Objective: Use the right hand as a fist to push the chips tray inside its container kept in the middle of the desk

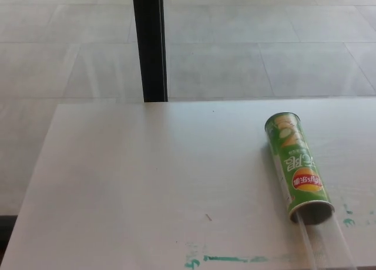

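Hands: we see neither left nor right in frame, so state cannot be told. Green chips can [296, 167] lies on its side on white desk [147, 182], at about four o'clock from desk centre, open mouth toward near edge. Clear tray [326, 240] projects from mouth toward five o'clock; outline faint, possibly part cropped. We judge tray light, thin, brittle, slippery. Fist should meet tray's near end squarely; can likely rolls.

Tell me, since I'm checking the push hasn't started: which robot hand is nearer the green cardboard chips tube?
Neither can be judged: no robot hand is in view. The green cardboard chips tube lies alone on the white desk, its clear plastic tray sticking out.
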Available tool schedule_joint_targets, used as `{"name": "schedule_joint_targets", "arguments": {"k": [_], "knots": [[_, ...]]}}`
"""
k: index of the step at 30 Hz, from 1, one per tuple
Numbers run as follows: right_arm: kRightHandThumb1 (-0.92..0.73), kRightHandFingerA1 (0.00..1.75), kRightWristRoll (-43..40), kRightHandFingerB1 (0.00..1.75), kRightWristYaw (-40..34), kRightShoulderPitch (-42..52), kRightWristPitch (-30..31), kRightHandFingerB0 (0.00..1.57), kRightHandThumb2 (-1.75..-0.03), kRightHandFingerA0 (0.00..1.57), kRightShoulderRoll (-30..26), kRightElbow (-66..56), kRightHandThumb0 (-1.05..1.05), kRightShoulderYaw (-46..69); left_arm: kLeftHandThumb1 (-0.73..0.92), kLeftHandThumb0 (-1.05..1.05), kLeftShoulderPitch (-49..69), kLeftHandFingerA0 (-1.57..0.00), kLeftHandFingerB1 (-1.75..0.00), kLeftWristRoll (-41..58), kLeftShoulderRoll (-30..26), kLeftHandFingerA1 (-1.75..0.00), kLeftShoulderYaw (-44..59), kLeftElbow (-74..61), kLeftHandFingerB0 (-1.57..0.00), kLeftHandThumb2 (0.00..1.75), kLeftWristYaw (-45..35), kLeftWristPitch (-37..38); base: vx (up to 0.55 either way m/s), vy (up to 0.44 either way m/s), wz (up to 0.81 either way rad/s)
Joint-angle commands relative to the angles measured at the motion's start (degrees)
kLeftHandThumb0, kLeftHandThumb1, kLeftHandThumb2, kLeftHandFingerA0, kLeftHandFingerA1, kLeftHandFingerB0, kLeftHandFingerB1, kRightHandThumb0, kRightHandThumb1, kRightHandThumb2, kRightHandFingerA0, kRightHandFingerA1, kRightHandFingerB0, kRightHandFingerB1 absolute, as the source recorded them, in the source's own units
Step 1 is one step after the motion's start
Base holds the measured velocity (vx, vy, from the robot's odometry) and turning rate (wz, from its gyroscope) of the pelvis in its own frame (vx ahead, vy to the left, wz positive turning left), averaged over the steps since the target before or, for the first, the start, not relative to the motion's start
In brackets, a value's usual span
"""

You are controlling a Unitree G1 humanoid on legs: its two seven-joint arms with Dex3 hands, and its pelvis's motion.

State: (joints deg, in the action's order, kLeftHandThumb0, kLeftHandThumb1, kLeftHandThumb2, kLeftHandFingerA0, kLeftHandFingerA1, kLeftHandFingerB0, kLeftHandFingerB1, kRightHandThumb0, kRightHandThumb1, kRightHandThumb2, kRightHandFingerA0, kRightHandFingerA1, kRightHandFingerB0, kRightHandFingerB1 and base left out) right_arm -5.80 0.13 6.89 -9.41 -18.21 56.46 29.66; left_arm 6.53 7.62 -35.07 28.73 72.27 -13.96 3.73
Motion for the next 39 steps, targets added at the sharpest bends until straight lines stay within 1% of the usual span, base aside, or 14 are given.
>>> {"name": "schedule_joint_targets", "arguments": {"k": [1, 2, 6, 7, 11, 12, 14, 15, 17, 20, 23, 28, 29, 39], "knots": [[-0.77, 0.68, -3.7, 0.44, 0.2, 0.3, -3.2, 0.47, -0.63, 0.73, -0.8, 0.2, -0.53, 2.1, 0.75, -0.61, 0.0, -0.51, -0.42, 2.1, -1.1, -0.58, 0.7, 0.7, -0.42, 0.62, -3.0, 1.6, 0.00, 0.000, 0.00], [-0.62, 0.72, -4.1, 0.56, 0.2, 0.1, -3.1, 0.41, -0.97, 0.68, -1.0, 0.1, -0.57, 2.5, 0.75, -0.60, -0.1, -0.51, -0.40, 2.2, -1.2, -0.56, 0.8, 0.9, -0.42, 0.62, -3.1, 1.6, 0.00, 0.000, 0.00], [-0.63, 0.71, -6.8, 0.55, 0.0, -0.8, -2.1, 0.40, -0.97, 0.68, -2.4, -2.6, -0.58, 5.6, 0.74, -0.60, 0.1, -0.50, -0.41, 2.4, -1.3, -0.57, 1.0, 1.3, -0.42, 0.62, -3.3, 1.8, 0.00, 0.000, 0.00], [-0.76, 0.66, -6.7, 0.40, 0.0, -0.7, -3.8, 0.45, -0.63, 0.71, -2.5, -3.5, -0.57, 6.0, 0.74, -0.60, 0.2, -0.52, -0.41, 2.3, -1.2, -0.58, 1.0, 1.3, -0.43, 0.62, -3.0, 2.0, 0.00, 0.000, 0.00], [-0.79, 0.59, -8.5, 0.36, 1.8, -2.0, -4.3, 0.38, -0.63, 0.63, -3.7, -6.1, -0.55, 7.8, 0.73, -0.61, 0.4, -0.51, -0.42, 2.6, -1.1, -0.57, 1.3, 1.6, -0.43, 0.62, -3.4, 2.1, 0.00, 0.000, 0.00], [-0.62, 0.67, -10.5, 0.51, 2.3, -2.9, -4.8, 0.28, -0.97, 0.54, -3.3, -9.6, -0.56, 9.1, 0.74, -0.61, 0.4, -0.51, -0.42, 2.6, -1.1, -0.58, 1.3, 1.6, -0.44, 0.62, -3.4, 2.2, 0.00, 0.000, 0.00], [-0.78, 0.56, -11.3, 0.36, 2.4, -3.2, -3.0, 0.36, -0.64, 0.61, -3.3, -12.8, -0.57, 9.7, 0.74, -0.62, 0.3, -0.51, -0.41, 2.4, -1.1, -0.58, 1.2, 1.6, -0.44, 0.62, -3.2, 2.2, 0.00, 0.000, 0.00], [-0.63, 0.67, -13.0, 0.51, 2.2, -3.6, -2.2, 0.31, -0.97, 0.60, -2.4, -18.6, -0.61, 10.4, 0.74, -0.60, 0.1, -0.49, -0.40, 2.6, -1.1, -0.56, 1.3, 1.9, -0.42, 0.62, -3.3, 1.8, 0.00, 0.000, 0.00], [-0.75, 0.56, -13.5, 0.37, 2.3, -3.5, -2.4, 0.38, -0.63, 0.65, -1.8, -22.2, -0.60, 10.5, 0.73, -0.59, -0.1, -0.51, -0.41, 2.8, -1.0, -0.56, 1.5, 2.0, -0.44, 0.62, -3.1, 1.5, 0.00, 0.000, 0.00], [-0.61, 0.64, -16.1, 0.50, 3.1, -3.3, -0.8, 0.29, -0.94, 0.58, -0.5, -32.9, -0.59, 10.2, 0.72, -0.60, -0.5, -0.53, -0.42, 3.0, -0.7, -0.60, 1.6, 2.2, -0.44, 0.61, -2.8, 1.3, 0.00, 0.000, 0.00], [-0.77, 0.58, -18.0, 0.38, 2.8, -1.1, 1.4, 0.33, -0.63, 0.65, 1.9, -46.5, -0.54, 8.2, 0.74, -0.61, -0.6, -0.51, -0.42, 2.7, -0.7, -0.60, 1.2, 2.3, -0.43, 0.62, -2.5, 1.4, 0.00, 0.000, 0.00], [-0.64, 0.65, -18.8, 0.54, 1.7, 4.2, 5.8, 0.34, -0.96, 0.53, 4.4, -66.9, -0.58, 3.6, 0.74, -0.59, -0.7, -0.53, -0.43, 2.9, -0.7, -0.59, 1.3, 2.0, -0.47, 0.61, -2.3, 1.2, 0.00, 0.000, 0.00], [-0.80, 0.58, -18.6, 0.41, 1.9, 5.1, 5.8, 0.42, -0.64, 0.59, 4.8, -69.2, -0.55, 2.8, 0.74, -0.59, -0.7, -0.53, -0.43, 2.9, -0.7, -0.58, 1.4, 2.1, -0.46, 0.62, -2.4, 1.2, 0.00, 0.000, 0.00], [-0.85, 0.59, -11.0, 0.40, 8.3, 14.4, 2.5, 0.39, -0.66, 0.57, 5.8, -81.5, -0.51, -9.1, 0.73, -0.59, -1.0, -0.52, -0.41, 2.9, -0.7, -0.56, 1.5, 2.5, -0.45, 0.62, -2.0, 0.7, 0.00, 0.000, 0.00]]}}
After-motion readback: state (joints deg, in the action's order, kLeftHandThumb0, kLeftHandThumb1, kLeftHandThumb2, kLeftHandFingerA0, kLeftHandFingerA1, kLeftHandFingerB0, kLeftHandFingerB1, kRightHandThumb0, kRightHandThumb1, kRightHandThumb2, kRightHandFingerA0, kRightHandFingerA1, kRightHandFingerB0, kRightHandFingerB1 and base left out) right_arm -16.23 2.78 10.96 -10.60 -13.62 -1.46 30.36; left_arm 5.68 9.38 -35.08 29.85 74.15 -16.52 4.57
